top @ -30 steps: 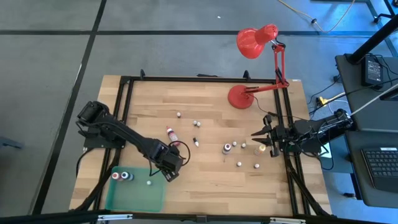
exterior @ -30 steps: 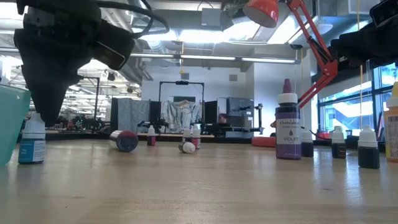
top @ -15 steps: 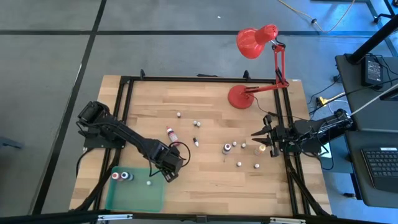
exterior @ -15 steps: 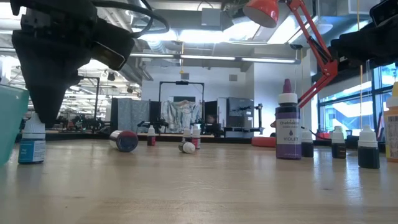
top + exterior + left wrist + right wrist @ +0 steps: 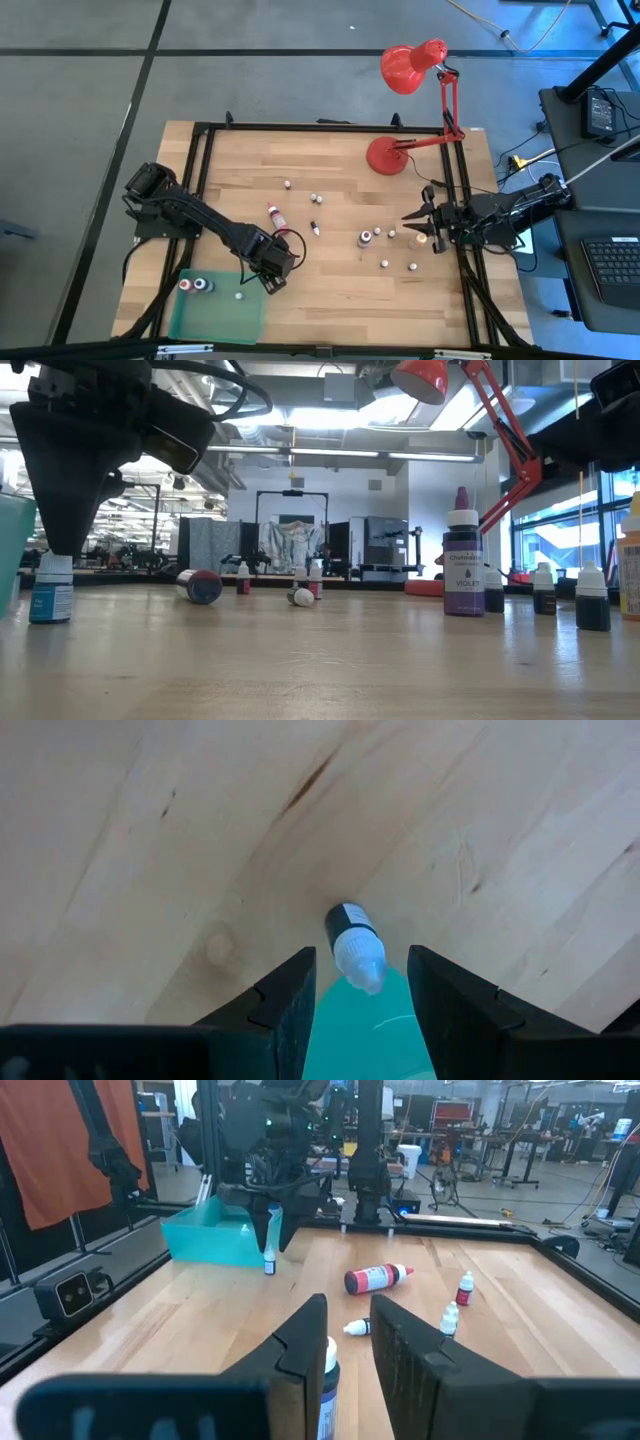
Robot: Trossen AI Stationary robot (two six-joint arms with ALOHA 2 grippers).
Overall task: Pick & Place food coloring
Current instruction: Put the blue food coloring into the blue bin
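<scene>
Now the left gripper point(image 5: 268, 284) hovers at the green tray's point(image 5: 215, 318) edge, fingers point(image 5: 285, 1005) released — a small white-capped bottle point(image 5: 355, 946) stands on the surface beneath them. Right gripper point(image 5: 415, 215) — partly open — waits among scattered bottles.

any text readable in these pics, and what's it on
"VIOLET": on the label of the purple bottle, low view.
A smaller line above it on that label: too blurred to read.
Label of the small blue bottle under the left gripper: too blurred to read.
No other readable text.
</scene>
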